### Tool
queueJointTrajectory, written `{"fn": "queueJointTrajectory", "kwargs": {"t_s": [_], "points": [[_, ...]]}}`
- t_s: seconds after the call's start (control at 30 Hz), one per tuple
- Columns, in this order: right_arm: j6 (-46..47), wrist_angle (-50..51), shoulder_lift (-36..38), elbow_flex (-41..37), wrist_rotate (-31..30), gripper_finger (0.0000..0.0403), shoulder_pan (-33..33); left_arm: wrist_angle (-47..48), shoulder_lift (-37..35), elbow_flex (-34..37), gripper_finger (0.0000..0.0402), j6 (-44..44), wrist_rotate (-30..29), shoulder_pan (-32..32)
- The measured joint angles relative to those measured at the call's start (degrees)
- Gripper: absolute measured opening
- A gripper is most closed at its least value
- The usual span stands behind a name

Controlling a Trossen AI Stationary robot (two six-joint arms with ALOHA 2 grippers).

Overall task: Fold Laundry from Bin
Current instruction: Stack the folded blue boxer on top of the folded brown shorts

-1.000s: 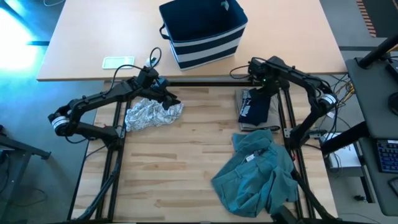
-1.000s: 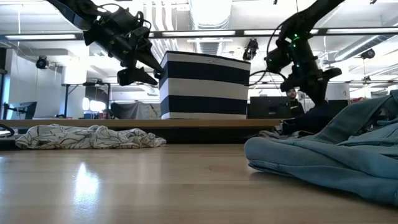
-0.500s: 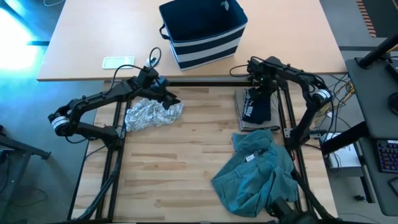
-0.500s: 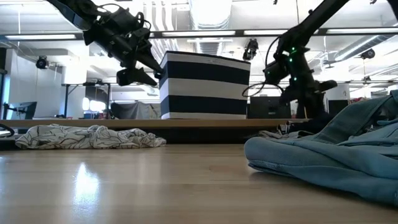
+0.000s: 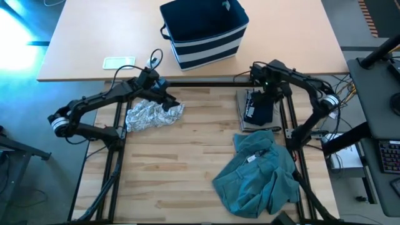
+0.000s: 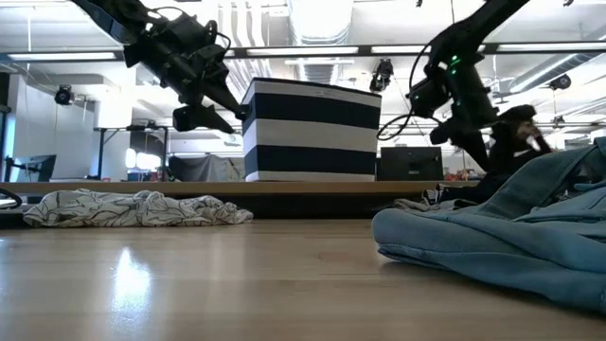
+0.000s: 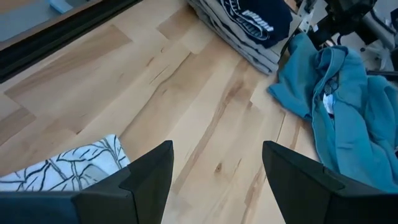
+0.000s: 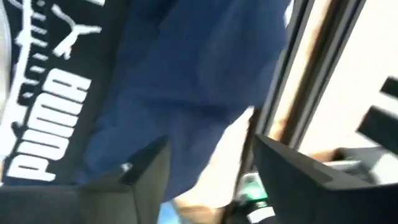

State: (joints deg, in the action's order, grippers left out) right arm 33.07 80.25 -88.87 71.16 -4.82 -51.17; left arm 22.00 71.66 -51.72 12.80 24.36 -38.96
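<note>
The folded navy garment (image 5: 255,106) with white print lies far right on the worktop (image 5: 187,162). The right end effector (image 5: 270,92) hovers over it, spread wide. A crumpled teal garment (image 5: 259,178) lies nearer.

my right gripper (image 5: 267,94) has let go: the fingers that were pinched shut on the dark navy garment (image 5: 257,107) a second ago now stand apart, nothing between them. the arm has not lifted (in the low view it is at about the same height as half a second ago), and the wrist has drifted a little toward the table's right edge. the navy piece now lies flat on the folded stack, its raised edge dropped.
</note>
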Motion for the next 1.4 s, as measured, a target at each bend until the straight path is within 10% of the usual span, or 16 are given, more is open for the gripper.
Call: {"fn": "queueJointTrajectory", "kwargs": {"t_s": [0.23,0.63,0.97,1.4], "points": [[13.7,-4.6,11.5,-12.8,2.0,0.0262,5.5,3.1,-2.4,0.0,0.0230,-2.5,0.0,0.0],[19.9,-27.7,24.6,-32.6,8.2,0.0213,6.4,4.5,-4.1,0.0,0.0230,-3.4,0.0,0.0],[17.1,-22.4,25.1,-27.6,8.2,0.0024,6.7,5.2,-4.5,0.0,0.0230,-3.3,0.0,0.0],[17.2,-2.1,23.4,-19.8,8.6,0.0039,6.7,5.1,-4.5,0.0,0.0230,-3.3,0.0,0.0]]}}
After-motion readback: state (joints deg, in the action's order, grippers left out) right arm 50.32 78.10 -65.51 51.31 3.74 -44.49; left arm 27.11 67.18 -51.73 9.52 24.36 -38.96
